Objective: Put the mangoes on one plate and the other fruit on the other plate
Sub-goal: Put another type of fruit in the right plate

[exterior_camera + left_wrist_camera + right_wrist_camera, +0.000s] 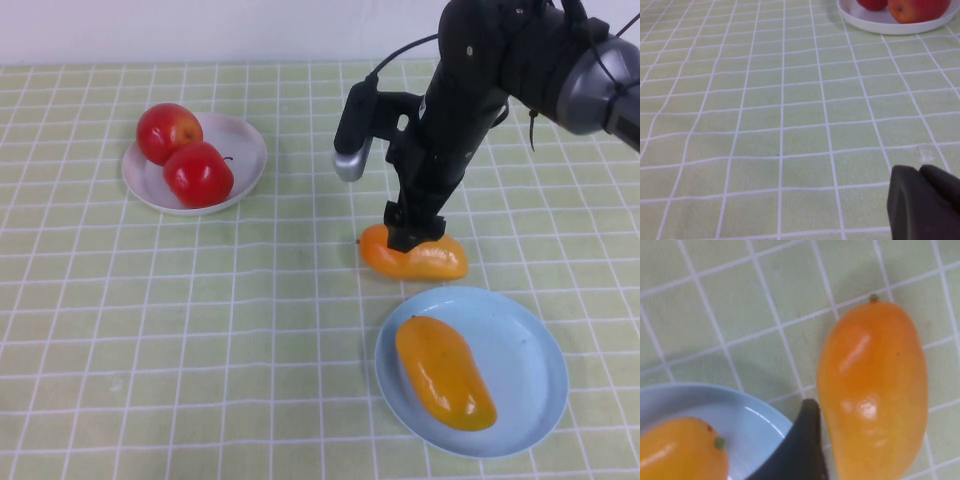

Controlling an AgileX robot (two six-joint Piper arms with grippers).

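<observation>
Since both apples [185, 152] already sit on the white plate [245, 150] near the table's far left corner, we reach our right gripper [412, 238], jaws apart, over the loose mango [430, 260] beside the blue plate [530, 370]; it probably isn't squeezed yet. Our left gripper [925, 205] rests closed.

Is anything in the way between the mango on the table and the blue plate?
Nothing visible. The mango on the cloth lies just behind the blue plate, only bare cloth between. The open right hand is right at it.
</observation>
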